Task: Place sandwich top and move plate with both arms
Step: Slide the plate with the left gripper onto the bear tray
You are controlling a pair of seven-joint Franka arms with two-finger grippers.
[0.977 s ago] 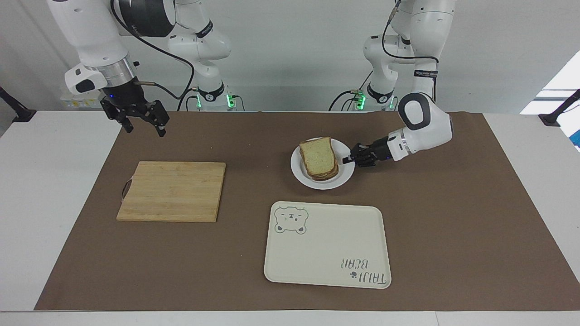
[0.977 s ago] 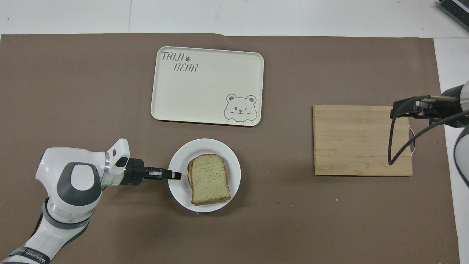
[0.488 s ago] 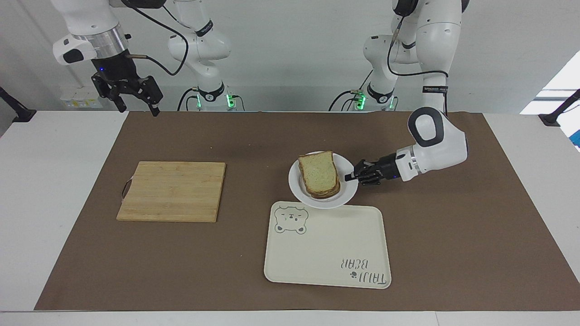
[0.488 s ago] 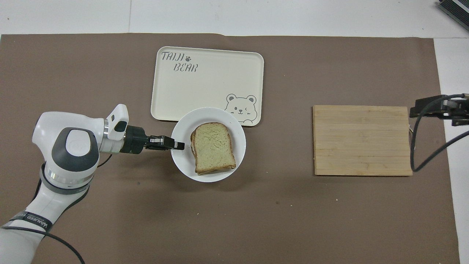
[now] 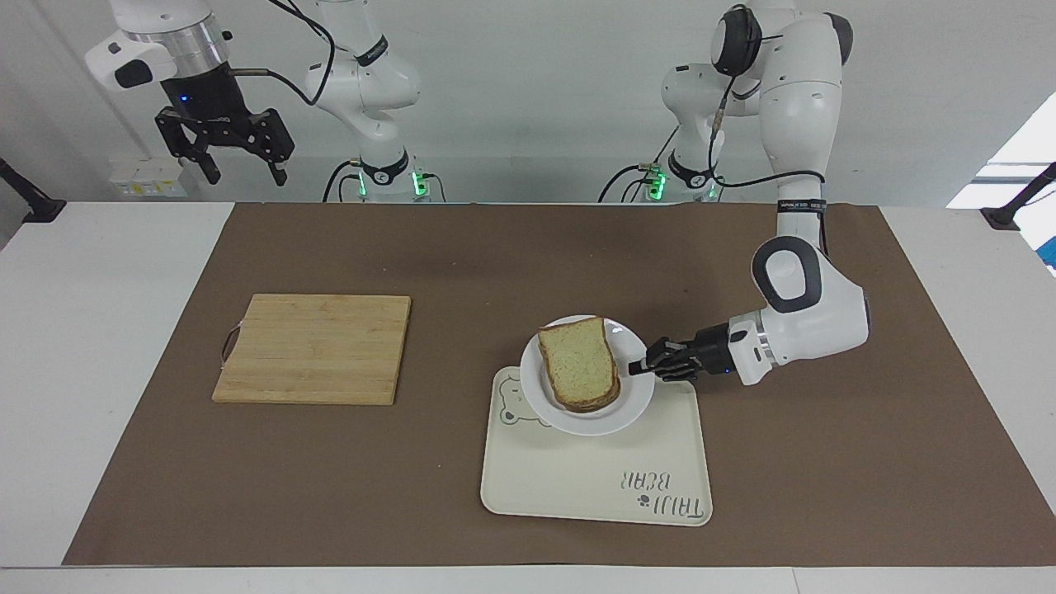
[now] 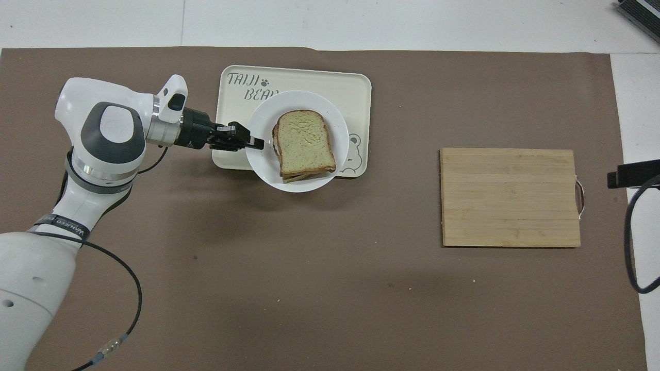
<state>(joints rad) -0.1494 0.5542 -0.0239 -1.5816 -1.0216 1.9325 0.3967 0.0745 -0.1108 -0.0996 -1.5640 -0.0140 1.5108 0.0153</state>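
The left gripper [image 5: 639, 367] is clamped on the rim of the plate [image 5: 635, 400], at the edge toward the left arm's end of the table; the plate is held up over the tray [image 5: 594, 483], covering the part of it nearer the robots and most of its printed bear. The sandwich top [image 5: 580, 361] lies on the plate as the uppermost slice of a small stack, crust edges of the slices beneath showing under it. The tray rests on the brown mat [image 5: 825, 462]. The cutting board [image 5: 315, 348] lies flat on the mat toward the right arm's end, well apart from the tray. The right gripper [image 5: 239, 165] hangs high with its fingers spread apart and nothing between them, over the side of the table near the cutting board's handle; the right arm waits.
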